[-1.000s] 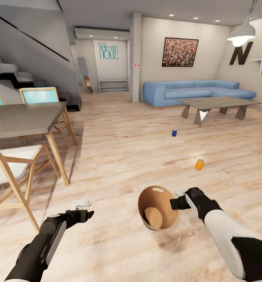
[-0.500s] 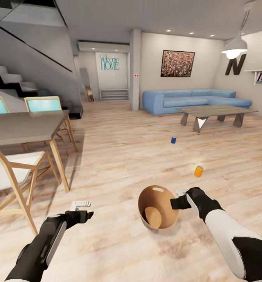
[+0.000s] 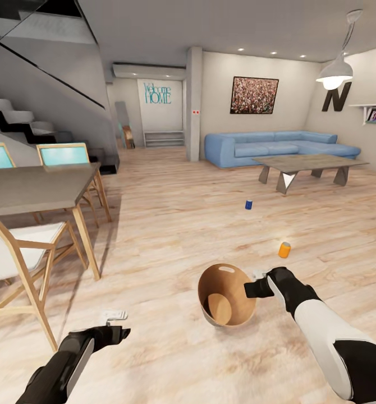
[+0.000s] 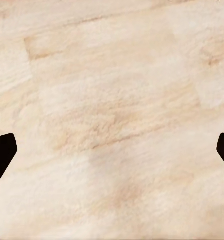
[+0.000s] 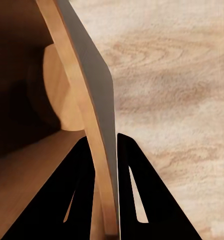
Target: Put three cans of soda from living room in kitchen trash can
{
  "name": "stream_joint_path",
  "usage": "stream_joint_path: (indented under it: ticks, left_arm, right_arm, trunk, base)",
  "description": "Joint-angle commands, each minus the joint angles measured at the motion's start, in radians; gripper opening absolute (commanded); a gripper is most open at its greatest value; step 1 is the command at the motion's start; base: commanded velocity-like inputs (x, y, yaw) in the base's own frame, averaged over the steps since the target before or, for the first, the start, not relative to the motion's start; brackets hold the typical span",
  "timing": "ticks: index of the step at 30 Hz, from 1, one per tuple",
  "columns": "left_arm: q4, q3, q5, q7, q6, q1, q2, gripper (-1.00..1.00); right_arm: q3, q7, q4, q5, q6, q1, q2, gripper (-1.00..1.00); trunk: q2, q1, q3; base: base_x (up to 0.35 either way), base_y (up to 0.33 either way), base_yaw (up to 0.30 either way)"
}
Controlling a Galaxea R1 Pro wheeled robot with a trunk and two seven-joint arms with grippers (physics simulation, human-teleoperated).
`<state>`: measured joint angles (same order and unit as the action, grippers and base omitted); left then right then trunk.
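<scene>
The right gripper [image 5: 105,150] is pinched tight on the rim of the tash can [image 3: 226,296]. One finger is inside the bin and one is outside, with the thin wall squeezed between them. The bin hangs tipped, so you can see its tan inside and a slot handle near the rim. The left gripper [image 3: 114,316] is spread wide and holds nothing. Its dark fingertips [image 4: 1,152] sit at the two edges of the left wrist view, with only the pale wood floor [image 4: 112,115] between them.

Out past the bin, an orange soda can [image 3: 284,249] stands on the floor, near the bin. A dark blue soda can [image 3: 248,205] stands farther off, toward the coffee table [image 3: 308,164]. Behind the table is the blue sofa [image 3: 278,146]. A dining table [image 3: 36,185] and chairs [image 3: 19,247] stand at the left, with stairs [image 3: 19,120] behind them.
</scene>
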<state>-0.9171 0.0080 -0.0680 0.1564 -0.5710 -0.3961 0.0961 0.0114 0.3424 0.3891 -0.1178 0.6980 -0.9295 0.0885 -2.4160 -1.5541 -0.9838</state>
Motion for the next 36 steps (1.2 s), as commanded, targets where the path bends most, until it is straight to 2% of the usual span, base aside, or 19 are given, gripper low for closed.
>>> stream_joint_path:
  ticks: [1, 5, 6, 13, 17, 21, 29, 36]
  left_arm:
    - [0.001, 0.0, 0.0, 0.0, 0.001, 0.0, 0.0, 1.0]
    - [0.054, 0.0, 0.003, 0.001, 0.073, 0.0, 0.002, 1.0]
    - [0.091, 0.0, 0.003, 0.0, 0.103, 0.0, 0.001, 1.0]
    - [0.289, 0.0, 0.001, -0.008, 0.182, 0.0, 0.002, 1.0]
    - [0.346, 0.0, 0.002, -0.01, 0.224, -0.001, 0.002, 1.0]
    - [0.362, -0.002, 0.003, -0.011, 0.238, -0.001, 0.001, 1.0]
    - [0.412, -0.008, 0.004, -0.013, 0.246, -0.001, 0.001, 1.0]
    - [0.427, -0.009, 0.005, -0.014, 0.248, -0.001, 0.001, 1.0]
  right_arm:
    - [-0.004, 0.007, 0.001, 0.018, 0.003, 0.0, 0.0, -1.0]
    - [-0.004, 0.007, 0.003, 0.018, 0.003, 0.0, 0.0, -1.0]
    - [-0.003, 0.007, 0.003, 0.018, 0.003, 0.0, -0.001, -1.0]
    - [-0.003, 0.008, 0.02, 0.018, 0.002, 0.005, -0.001, -1.0]
    - [-0.004, 0.019, 0.053, 0.018, 0.002, 0.017, 0.0, -1.0]
    - [-0.004, 0.028, 0.08, 0.018, 0.002, 0.038, 0.0, -1.0]
    - [-0.005, 0.053, 0.216, 0.018, 0.002, 0.103, 0.002, -1.0]
    - [-0.005, 0.134, 0.353, 0.017, 0.005, 0.163, 0.042, -1.0]
  trunk:
    - [0.007, 0.004, 0.003]
    - [0.035, 0.019, 0.016]
    - [0.042, 0.023, 0.019]
    - [0.091, 0.05, 0.041]
    - [0.119, 0.065, 0.053]
    - [0.147, 0.081, 0.066]
    - [0.203, 0.111, 0.091]
    - [0.252, 0.138, 0.113]
  base:
    - [0.0, 0.0, 0.0]
    - [0.0, 0.0, 0.0]
    - [0.0, 0.0, 0.0]
    - [0.0, 0.0, 0.0]
    - [0.0, 0.0, 0.0]
    - [0.0, 0.0, 0.0]
    - [0.0, 0.0, 0.0]
    - [0.0, 0.0, 0.0]
